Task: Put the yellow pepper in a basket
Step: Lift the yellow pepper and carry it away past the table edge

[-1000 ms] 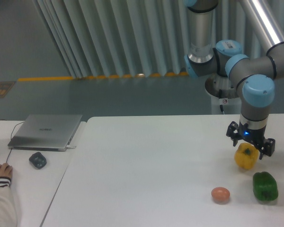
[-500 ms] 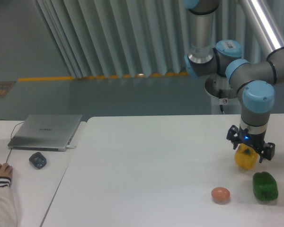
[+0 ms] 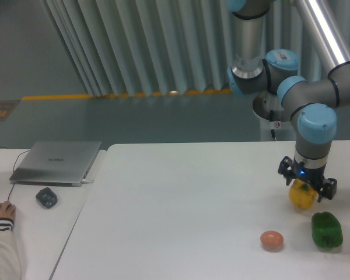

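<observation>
Black two-finger gripper (image 3: 304, 190): closed around top of glossy yellow bell pepper (image 3: 302, 198) | pepper near white table (image 3: 181, 210) | green pepper (image 3: 326, 230) beside

The yellow pepper (image 3: 303, 198) is glossy yellow beneath the black pincer (image 3: 307, 187), which shows a small blue light. On the white table (image 3: 181, 210) sit a dark green pepper (image 3: 327, 230) and an orange-brown ball (image 3: 272, 240). The laptop (image 3: 57, 161) is silver-grey.

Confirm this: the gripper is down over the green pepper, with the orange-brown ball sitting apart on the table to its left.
Not quite. In the camera view the gripper is down over the yellow pepper, not the green pepper, which lies untouched nearer the camera. The orange-brown ball does sit apart on the table.
</observation>
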Available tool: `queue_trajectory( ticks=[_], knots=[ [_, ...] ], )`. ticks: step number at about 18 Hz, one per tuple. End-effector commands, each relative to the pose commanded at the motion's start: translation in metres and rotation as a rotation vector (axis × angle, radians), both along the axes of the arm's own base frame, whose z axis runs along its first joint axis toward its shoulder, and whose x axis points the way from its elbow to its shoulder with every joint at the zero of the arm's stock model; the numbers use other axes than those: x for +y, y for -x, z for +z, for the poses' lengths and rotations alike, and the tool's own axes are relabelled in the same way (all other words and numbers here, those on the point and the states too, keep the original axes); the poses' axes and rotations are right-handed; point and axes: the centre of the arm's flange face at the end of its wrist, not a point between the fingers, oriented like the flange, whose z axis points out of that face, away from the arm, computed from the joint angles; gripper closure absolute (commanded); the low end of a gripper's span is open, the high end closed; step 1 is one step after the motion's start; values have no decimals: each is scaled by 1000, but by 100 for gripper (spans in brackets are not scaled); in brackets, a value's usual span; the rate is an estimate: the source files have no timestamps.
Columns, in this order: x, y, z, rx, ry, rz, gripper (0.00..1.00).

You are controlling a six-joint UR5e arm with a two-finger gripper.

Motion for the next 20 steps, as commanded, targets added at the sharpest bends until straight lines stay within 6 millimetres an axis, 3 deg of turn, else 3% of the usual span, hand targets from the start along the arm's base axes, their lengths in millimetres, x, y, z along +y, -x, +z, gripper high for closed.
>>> queue_trajectory(
  ticks=[2, 5, 8, 12, 14, 18, 20],
  knots=[
    [0, 0, 0, -1, 1, 0, 14],
    [-1, 0, 3, 2, 2, -5, 46],
    [-1, -1, 4, 5, 5, -7, 67],
    [1, 1, 14, 16, -5, -10, 67],
    [4, 6, 30, 15, -4, -13, 67],
    [2, 19, 85, 63, -11, -103, 66],
    [2, 22, 88, 61, -27, -96, 66]
  ],
)
